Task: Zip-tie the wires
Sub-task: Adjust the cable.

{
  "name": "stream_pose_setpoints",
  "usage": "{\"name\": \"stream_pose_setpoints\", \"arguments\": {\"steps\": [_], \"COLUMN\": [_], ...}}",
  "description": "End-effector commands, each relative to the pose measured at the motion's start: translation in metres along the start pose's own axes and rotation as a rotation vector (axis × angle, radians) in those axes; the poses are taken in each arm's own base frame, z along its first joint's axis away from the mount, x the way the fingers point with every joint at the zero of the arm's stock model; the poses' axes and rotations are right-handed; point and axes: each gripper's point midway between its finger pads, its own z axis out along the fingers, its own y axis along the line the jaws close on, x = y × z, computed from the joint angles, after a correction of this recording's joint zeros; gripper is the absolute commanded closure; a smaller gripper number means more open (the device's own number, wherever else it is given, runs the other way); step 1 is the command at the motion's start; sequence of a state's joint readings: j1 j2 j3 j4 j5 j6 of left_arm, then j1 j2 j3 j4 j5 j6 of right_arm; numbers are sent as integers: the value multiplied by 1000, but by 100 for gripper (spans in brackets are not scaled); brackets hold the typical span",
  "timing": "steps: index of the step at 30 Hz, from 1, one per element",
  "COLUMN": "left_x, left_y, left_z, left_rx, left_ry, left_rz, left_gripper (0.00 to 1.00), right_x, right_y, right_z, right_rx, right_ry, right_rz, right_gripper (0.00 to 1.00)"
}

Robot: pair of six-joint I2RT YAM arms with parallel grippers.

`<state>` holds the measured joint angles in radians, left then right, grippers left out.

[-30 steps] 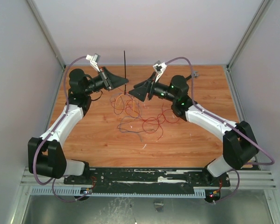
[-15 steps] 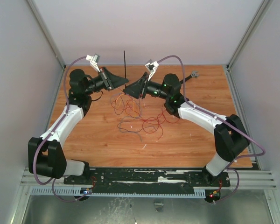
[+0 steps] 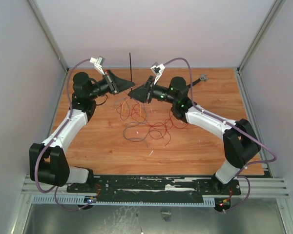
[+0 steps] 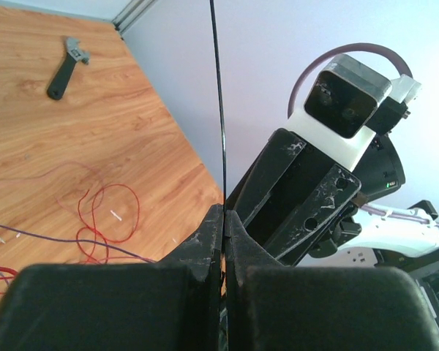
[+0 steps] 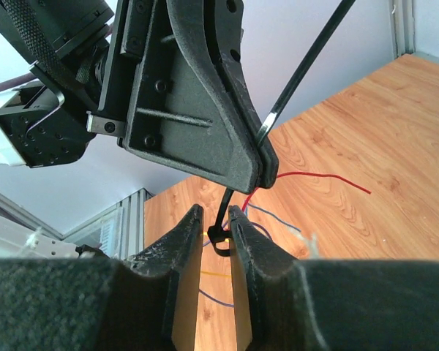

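1. Black and stiff, the zip tie [image 3: 130,73] stands upright above the far middle of the table [image 3: 200,146]. Its long end rises in front of the back wall, and its short lower end hangs just under the left tool [image 4: 223,219].
2. Red, with some dark and grey strands, the wires [image 3: 144,122] lie in a loose tangle on the table. They sit below the two tools and a little nearer the arm bases.
3. The left tool is clamped on the zip tie near its lower end, fingers pressed together on the strip.
4. The right tool [image 5: 216,219] sits right under the left tool. Its fingers stand a narrow gap apart, one on either side of the zip tie's bottom tip. Whether they pinch it I cannot tell.
5. Both arms reach forward from their bases and bend inward at the elbow. The wrists are roughly level and the tools meet tip to tip.
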<state>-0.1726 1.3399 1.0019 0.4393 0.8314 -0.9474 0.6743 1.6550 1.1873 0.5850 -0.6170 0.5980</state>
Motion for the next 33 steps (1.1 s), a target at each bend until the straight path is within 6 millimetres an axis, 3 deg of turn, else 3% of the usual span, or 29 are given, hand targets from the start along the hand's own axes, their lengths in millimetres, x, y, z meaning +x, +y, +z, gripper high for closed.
{"name": "stream_pose_setpoints", "arguments": {"steps": [1,7,12,33], "left_x": [-2,-3,-5,-27], "left_y": [-6,-6,-7,-16], "left_z": [1,2,3,15], "left_rx": [23,24,25,32], "left_ry": [-7,-6,-4,-6], "left_rz": [27,28,32,58], "left_gripper": [100,100,100,100], "right_x": [-23,-22,-18,23], "right_y": [15,15,12,-4], "right_z": [7,6,5,-7], "right_rx": [-35,-28,-22,27], "right_ry": [-44,-34,-20,59], "right_rz": [-58,-57,-55,-18], "right_gripper": [79,79,88,89]}}
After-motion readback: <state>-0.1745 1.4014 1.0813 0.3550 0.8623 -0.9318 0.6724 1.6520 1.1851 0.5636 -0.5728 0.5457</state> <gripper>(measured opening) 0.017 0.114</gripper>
